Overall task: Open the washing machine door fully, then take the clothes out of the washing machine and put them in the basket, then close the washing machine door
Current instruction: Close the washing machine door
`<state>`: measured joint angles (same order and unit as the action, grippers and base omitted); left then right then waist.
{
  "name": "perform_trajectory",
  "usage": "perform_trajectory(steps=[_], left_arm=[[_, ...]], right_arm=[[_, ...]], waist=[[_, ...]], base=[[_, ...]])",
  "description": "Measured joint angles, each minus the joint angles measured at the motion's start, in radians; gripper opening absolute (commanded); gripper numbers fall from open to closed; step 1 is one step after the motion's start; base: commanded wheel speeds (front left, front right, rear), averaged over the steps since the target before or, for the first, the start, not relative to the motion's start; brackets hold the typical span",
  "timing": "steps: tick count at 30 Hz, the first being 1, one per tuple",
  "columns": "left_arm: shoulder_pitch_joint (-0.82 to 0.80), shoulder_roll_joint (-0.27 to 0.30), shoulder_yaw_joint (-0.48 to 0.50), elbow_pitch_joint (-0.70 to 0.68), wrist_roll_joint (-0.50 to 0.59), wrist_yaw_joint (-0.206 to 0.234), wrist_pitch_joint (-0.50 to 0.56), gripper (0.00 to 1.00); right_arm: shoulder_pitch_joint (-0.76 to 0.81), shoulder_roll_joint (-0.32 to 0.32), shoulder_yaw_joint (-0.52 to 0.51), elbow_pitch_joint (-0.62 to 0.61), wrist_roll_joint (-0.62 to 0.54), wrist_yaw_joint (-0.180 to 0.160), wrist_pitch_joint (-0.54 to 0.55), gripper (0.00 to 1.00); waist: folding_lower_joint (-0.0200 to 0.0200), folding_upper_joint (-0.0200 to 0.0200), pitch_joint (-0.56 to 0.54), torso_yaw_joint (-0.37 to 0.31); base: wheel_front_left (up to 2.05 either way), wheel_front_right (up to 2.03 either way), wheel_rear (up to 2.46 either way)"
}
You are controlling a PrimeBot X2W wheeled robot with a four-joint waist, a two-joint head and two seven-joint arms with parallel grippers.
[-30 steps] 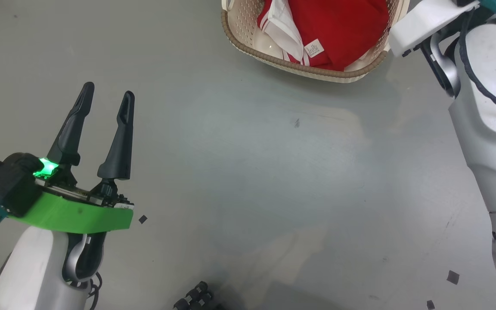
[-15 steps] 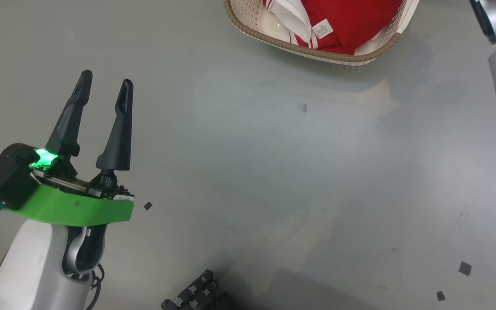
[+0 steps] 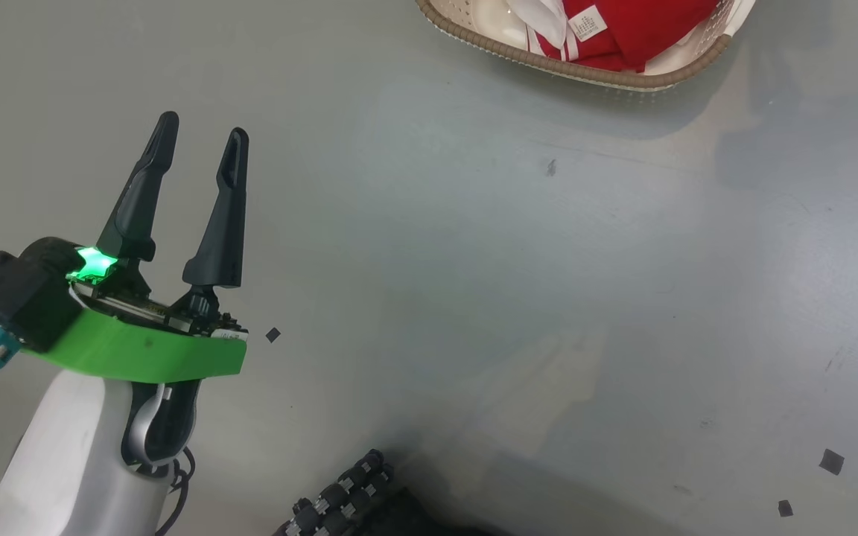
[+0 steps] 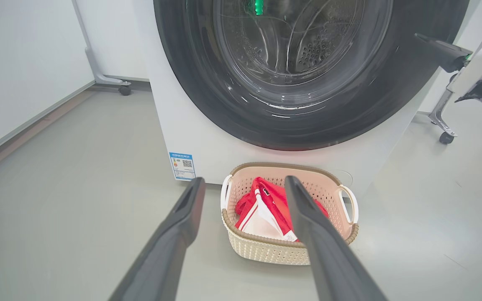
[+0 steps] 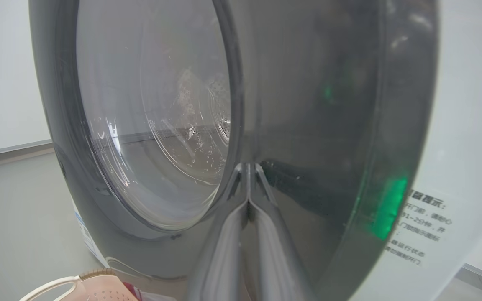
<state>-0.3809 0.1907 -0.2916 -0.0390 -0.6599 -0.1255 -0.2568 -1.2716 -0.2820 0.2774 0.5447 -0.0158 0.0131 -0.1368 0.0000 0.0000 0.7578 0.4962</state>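
The washing machine stands white ahead of my left wrist camera, and its door with the black rim lies against its front. Before it on the floor sits the cream basket, holding the red and white clothes. My left gripper hangs open and empty, some way short of the basket. From the head, that left gripper is at lower left, with the basket and clothes at the top edge. My right gripper is shut and empty, tips on the door rim.
Wheeled stand legs sit left and right of the machine. A white wall runs along the left. My base's dark rollers show at the bottom, with small black scraps on the grey floor.
The head camera has swung, so the basket has slid up and right in the picture and my right arm has left it. The left gripper stays open.
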Motion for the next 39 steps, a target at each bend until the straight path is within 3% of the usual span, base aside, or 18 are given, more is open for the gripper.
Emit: perform_trajectory(steps=[8, 30, 39], left_arm=[[-0.01, -0.01, -0.001, 0.004, -0.009, 0.0, 0.0, 1.0], [-0.035, -0.027, 0.004, 0.028, -0.018, 0.0, 0.0, 1.0], [-0.041, -0.036, 0.032, 0.044, 0.003, 0.0, 0.0, 1.0]], right_arm=[[-0.046, -0.003, -0.025, 0.028, -0.023, -0.068, -0.002, 0.0], [-0.088, 0.02, -0.037, 0.12, -0.041, -0.096, -0.057, 0.0], [0.067, 0.021, -0.063, 0.17, -0.007, -0.113, -0.099, 0.0]], waist=[[0.0, 0.0, 0.01, 0.01], [0.0, 0.0, 0.011, 0.018], [0.0, 0.0, -0.056, 0.005]], base=[[0.0, 0.0, 0.0], [0.0, 0.0, 0.0], [0.0, 0.0, 0.0]])
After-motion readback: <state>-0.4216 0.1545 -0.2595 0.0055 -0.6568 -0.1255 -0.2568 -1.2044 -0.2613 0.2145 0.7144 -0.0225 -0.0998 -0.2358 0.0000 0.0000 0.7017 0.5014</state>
